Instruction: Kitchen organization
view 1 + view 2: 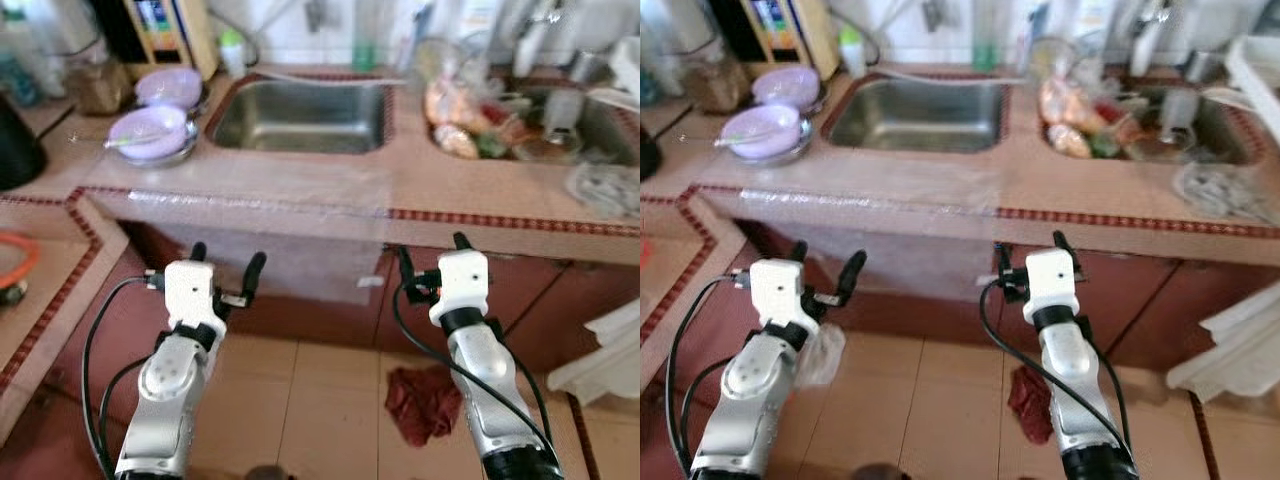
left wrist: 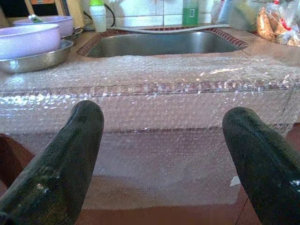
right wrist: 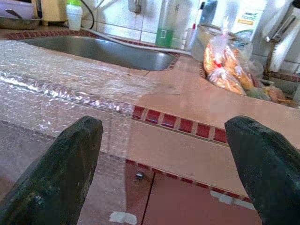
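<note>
Both arms are raised in front of a tiled counter [image 1: 480,195], below its front edge. My left gripper [image 1: 228,258] is open and empty, facing a clear bubble-wrap sheet [image 2: 159,93] that lies over the counter edge and hangs down the cabinet front. Open and empty too, my right gripper [image 1: 432,250] faces the bare red-tiled edge beside the sheet. Behind the edge is a steel sink [image 1: 300,115]. Two purple bowls [image 1: 150,130] in metal dishes stand left of it. Clear bags of food [image 1: 455,110] lie to its right.
A second sink [image 1: 600,130] with dishes is at the far right. Bottles [image 2: 191,11] line the back wall. A side counter [image 1: 40,290] juts out on the left, with a black kettle [image 1: 15,145] behind it. A red rag [image 1: 425,400] lies on the floor.
</note>
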`<state>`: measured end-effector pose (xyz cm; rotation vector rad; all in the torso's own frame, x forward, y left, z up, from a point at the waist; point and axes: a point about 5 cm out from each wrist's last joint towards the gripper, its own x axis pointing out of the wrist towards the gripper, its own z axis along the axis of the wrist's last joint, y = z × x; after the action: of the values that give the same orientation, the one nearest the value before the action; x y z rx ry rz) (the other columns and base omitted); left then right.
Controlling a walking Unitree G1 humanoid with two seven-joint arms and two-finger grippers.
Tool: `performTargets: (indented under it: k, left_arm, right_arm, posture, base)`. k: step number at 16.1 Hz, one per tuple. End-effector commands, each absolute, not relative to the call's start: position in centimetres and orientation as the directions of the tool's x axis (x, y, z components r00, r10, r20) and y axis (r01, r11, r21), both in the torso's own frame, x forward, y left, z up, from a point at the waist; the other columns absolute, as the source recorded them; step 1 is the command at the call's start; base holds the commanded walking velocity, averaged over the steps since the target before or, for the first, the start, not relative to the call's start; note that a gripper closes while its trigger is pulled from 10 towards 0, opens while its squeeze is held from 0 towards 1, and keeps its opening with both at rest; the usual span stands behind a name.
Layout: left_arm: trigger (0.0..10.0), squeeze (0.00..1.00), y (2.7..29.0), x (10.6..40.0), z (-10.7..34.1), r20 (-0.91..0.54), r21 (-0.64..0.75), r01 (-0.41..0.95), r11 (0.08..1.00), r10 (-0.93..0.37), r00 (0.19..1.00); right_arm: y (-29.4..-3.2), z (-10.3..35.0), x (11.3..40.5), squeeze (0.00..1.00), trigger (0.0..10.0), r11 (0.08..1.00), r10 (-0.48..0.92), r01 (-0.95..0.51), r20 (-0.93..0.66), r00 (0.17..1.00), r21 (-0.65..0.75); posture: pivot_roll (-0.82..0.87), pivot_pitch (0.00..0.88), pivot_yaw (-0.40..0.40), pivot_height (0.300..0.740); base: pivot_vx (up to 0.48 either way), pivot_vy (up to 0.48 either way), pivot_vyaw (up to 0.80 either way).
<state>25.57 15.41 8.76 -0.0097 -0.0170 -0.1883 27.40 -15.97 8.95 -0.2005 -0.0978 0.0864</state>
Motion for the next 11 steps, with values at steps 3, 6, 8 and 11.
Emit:
performTargets:
  k: [3, 6, 8, 11]
  left_arm:
    - [10.0, 0.00, 15.7, 25.9, 9.3, 0.029, -0.027, 0.191, 0.981, -0.191, 0.981]
    - [10.0, 0.00, 15.3, 26.2, 10.0, 0.051, -0.035, 0.214, 0.976, -0.212, 0.976]
    - [10.0, 0.00, 15.2, 26.1, 10.0, 0.047, -0.038, 0.216, 0.976, -0.214, 0.976]
    - [10.0, 0.00, 15.2, 25.7, 9.2, 0.008, -0.063, 0.216, 0.974, -0.216, 0.976]
  right_arm:
    - [-16.8, 8.9, 26.9, 0.00, 10.0, 0.983, 0.055, -0.037, 0.095, 0.994, -0.182]
    - [-17.2, 9.2, 27.3, 0.00, 10.0, 0.986, 0.013, 0.001, 0.086, 0.996, -0.167]
    - [-17.2, 9.6, 27.2, 0.00, 10.0, 0.993, 0.034, -0.022, 0.096, 0.995, -0.120]
    - [-16.8, 9.4, 27.8, 0.00, 10.0, 0.999, -0.008, 0.012, 0.058, 0.998, -0.053]
  posture:
    - [0.01, 0.000, 0.060, 0.740]
    - [0.00, 0.000, 0.052, 0.740]
    - [0.01, 0.000, 0.047, 0.740]
    - [0.01, 0.000, 0.052, 0.740]
  base:
    - [0.000, 0.000, 0.15]
    - [0.000, 0.109, 0.00]
    - [0.000, 0.480, 0.00]
    - [0.000, 0.480, 0.00]
